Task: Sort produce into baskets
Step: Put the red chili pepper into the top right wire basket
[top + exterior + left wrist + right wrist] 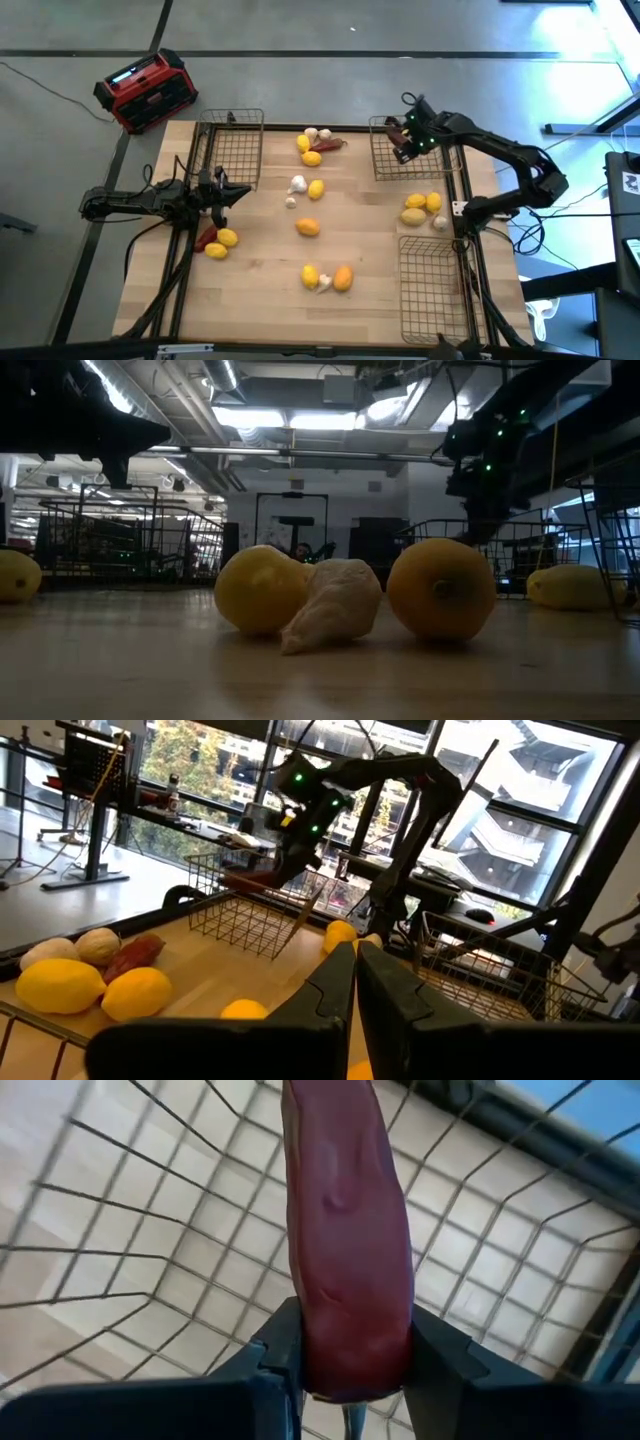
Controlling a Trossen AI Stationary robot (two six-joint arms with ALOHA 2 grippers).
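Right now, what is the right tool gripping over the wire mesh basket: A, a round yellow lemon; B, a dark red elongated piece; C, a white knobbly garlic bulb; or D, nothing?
B: the right wrist view shows the right tool clamped on a dark red elongated piece, hanging above the dark wire mesh basket.

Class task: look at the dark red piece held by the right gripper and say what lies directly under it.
The right gripper is shut on the dark red piece, which hangs above the wire basket. Bare wooden tabletop shows through the mesh. The part straight beneath the piece is covered.
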